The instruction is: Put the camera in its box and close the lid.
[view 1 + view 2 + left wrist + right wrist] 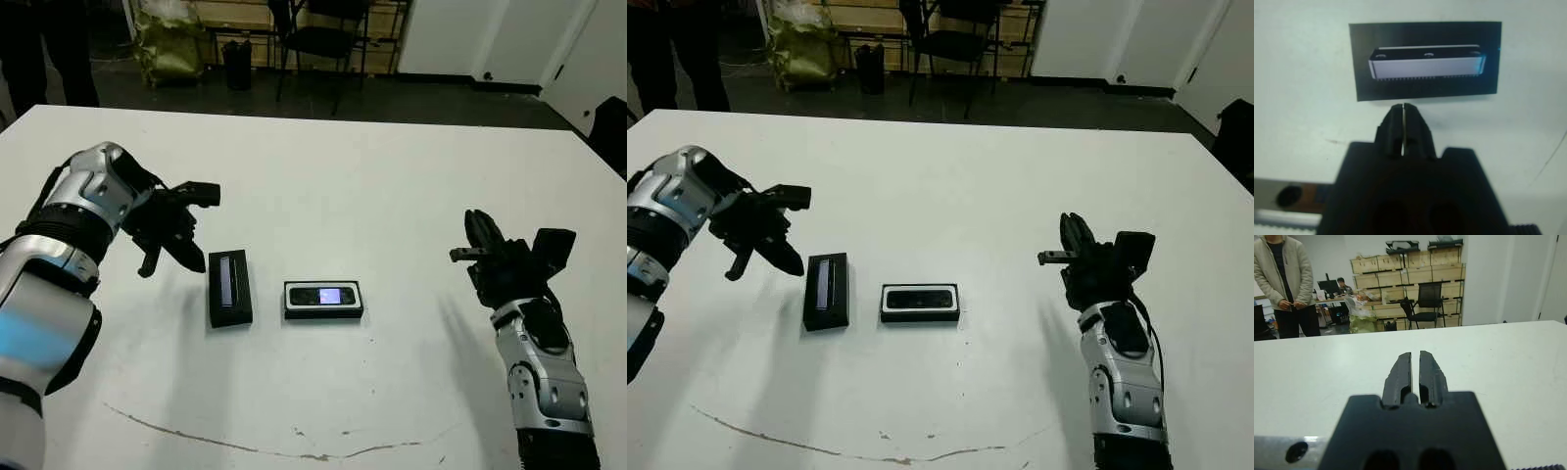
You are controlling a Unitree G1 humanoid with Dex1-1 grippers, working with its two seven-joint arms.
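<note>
The camera (pixel 328 295), slim and black with a small bluish screen, lies inside the box (pixel 290 301), a shallow black tray with a white lining, near the table's middle. Just left of the box, the lid (pixel 230 287) lies flat and apart from it, its long pale strip facing up. My left gripper (pixel 186 255) hovers shut and empty just left of the lid. In the left wrist view its fingertips (pixel 1403 106) stop just short of the lid (pixel 1425 61). My right gripper (pixel 475 223) is raised at the table's right side, far from the box, shut on nothing.
A thin dark crack line (pixel 245 446) runs across the white table near its front edge. Beyond the far edge are a black chair (pixel 318 39) and a yellow-green bag (pixel 171 44). A person (pixel 1283 279) stands beyond the table in the right wrist view.
</note>
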